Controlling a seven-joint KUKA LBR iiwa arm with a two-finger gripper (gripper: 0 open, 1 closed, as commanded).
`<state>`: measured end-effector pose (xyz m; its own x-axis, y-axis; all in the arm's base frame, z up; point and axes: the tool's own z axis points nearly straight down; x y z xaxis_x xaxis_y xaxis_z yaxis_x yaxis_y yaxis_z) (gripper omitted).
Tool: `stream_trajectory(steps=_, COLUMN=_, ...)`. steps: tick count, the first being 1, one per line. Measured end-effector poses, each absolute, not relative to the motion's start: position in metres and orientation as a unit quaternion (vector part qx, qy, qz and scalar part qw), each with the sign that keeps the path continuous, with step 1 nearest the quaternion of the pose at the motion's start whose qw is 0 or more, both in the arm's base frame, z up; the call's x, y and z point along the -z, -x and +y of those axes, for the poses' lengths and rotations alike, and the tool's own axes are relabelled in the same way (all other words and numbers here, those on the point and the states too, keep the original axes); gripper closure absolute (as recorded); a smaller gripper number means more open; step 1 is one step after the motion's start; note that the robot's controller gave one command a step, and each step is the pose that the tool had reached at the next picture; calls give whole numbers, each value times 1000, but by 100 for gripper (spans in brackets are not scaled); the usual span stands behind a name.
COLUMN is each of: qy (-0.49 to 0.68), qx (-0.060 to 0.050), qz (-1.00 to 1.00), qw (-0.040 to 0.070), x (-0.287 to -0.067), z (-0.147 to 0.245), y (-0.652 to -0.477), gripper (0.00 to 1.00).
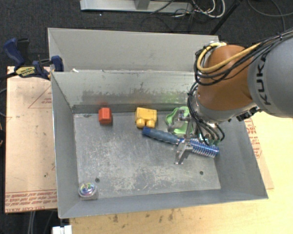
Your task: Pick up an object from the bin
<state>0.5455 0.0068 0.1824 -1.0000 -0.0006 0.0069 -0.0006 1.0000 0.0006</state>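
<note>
While gripper (182,153) sits over blue brush (161,136), open/shut can't tell, bin (136,172) also has red block (105,115), yellow block (146,116).

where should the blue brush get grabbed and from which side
Probably mid-handle of the blue brush, coming straight down from above and closing across its narrow width. It lies flat on the bin floor, its handle slim and uncovered.

A red block (105,115), a yellow block (146,117) and a blue brush (161,136) lie towards the grey bin's (136,169) back wall. A shiny trinket (87,190) sits in the front left corner.
</note>
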Motion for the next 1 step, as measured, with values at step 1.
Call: stream_trajectory(steps=1, qy=-43, qx=0, qz=-999, qw=-11, x=-74, z=-75, y=-564, gripper=0)
